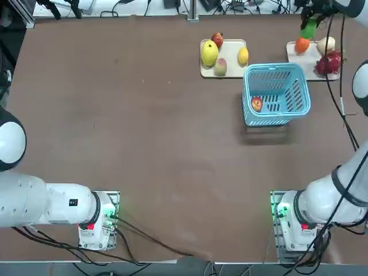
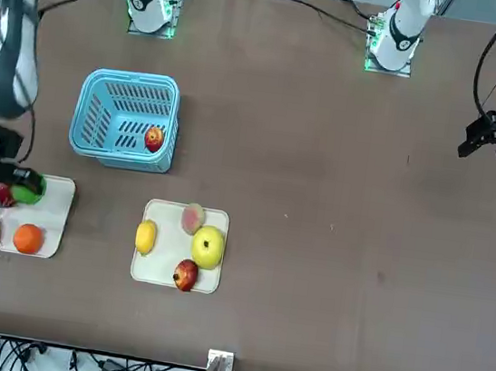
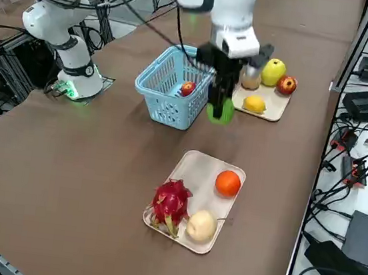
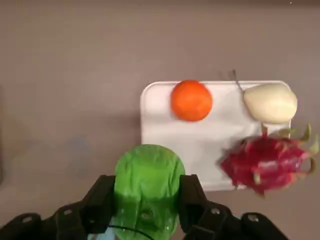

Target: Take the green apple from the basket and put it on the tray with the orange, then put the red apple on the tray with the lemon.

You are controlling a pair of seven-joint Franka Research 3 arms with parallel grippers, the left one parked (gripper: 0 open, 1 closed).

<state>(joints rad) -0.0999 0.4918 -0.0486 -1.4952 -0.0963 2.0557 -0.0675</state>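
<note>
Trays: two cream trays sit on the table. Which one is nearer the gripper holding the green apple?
The tray with the orange, carrying a dragon fruit too. The right gripper holds the green apple beside it.

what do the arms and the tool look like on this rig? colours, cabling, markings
Both arms have glossy white rounded shells with dark grey joint bands. The right arm and left arm sit on metal base plates with green lights and red tags by the bases. Loose black cables run along the right arm and off both bases. The right tool is black with two chunky black fingers.
</note>
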